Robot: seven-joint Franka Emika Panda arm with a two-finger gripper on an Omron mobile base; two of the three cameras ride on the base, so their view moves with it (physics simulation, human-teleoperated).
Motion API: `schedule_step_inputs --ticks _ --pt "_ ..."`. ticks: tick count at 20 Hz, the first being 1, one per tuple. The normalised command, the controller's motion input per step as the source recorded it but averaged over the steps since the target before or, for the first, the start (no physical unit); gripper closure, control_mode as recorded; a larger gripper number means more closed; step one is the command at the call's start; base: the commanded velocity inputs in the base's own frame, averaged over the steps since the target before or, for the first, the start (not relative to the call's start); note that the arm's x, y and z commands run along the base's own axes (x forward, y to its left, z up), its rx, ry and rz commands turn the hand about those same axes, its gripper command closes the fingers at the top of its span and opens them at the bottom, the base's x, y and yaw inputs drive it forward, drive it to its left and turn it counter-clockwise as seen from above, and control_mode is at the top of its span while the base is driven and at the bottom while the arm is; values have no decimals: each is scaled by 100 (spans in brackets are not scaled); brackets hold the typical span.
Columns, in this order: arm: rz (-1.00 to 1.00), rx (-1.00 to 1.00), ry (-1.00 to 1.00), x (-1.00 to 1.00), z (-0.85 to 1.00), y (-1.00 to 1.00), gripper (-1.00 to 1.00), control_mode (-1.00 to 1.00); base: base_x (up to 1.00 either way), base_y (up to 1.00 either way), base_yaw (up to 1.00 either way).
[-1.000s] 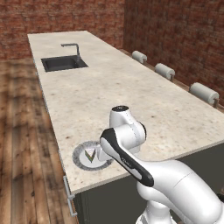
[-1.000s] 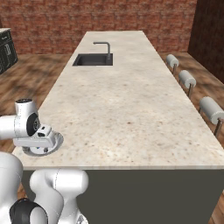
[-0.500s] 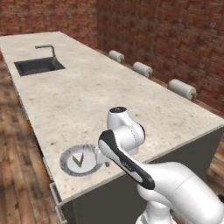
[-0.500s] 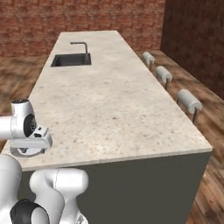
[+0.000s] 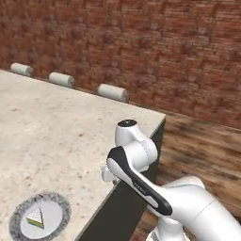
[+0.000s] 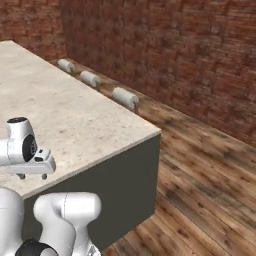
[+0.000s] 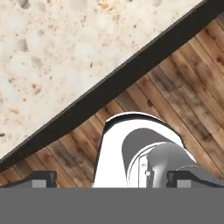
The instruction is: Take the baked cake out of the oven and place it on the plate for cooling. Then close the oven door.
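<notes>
1. Hanging over the edge of the island counter, the gripper is empty, jaws spread wide.
2. The plate lies on the counter, well off to its side, bearing a small wedge.
3. Oven cannot be located; the cake's heading and long axis cannot be told.
4. Judgement: find the oven before reaching.

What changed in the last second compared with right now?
The base has turned rightward, so the whole view swung: the sink has left the picture and the speckled stone counter's end and brick wall came in. The grey-rimmed plate stayed put; the jaws stayed open, holding nothing.
</notes>
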Motion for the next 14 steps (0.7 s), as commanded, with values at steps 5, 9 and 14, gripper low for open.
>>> schedule_step_inputs --ticks 5,9,14 --pt "0 0 0 0 0 0 -100 100 -1 7 -88" --pt "0 0 0 0 0 0 -100 100 2 15 -88" --pt "0 0 0 0 0 0 -100 100 9 17 -90"
